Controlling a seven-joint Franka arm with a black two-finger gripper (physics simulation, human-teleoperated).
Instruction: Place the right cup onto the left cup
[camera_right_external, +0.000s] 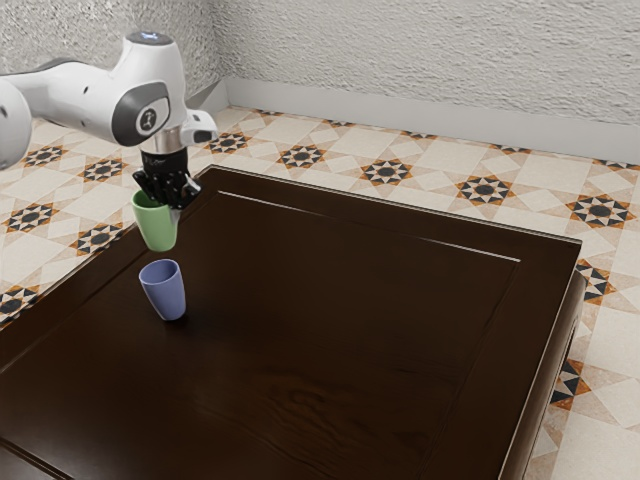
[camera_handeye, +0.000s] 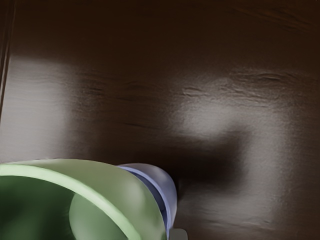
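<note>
The gripper is clamped on the green cup, gripping it at the upper part, by the rim, with the cup's mouth facing up and its base toward the surface. The green cup is up in the air, clear of the wood, and the arm reaches in above it from the exterior view's left. The blue cup stands on the dark wooden surface, mouth up, with nothing set in it. In the exterior view the two cups are near each other but apart, a strip of dark wood showing between the base of the green one and the rim of the blue one. In the wrist view the green cup looms large and close under the hand, its pale rim curving round a deep green inside, and it covers part of the blue cup, which lies lower, beyond the green cup's outer wall. The green cup is not nested in the blue one. Soft shadows and pale patches of light lie on the wood near them. Around the surface runs a floor of cream tiles with dark and orange star patterns, and behind that rises a rough, light wall
</note>
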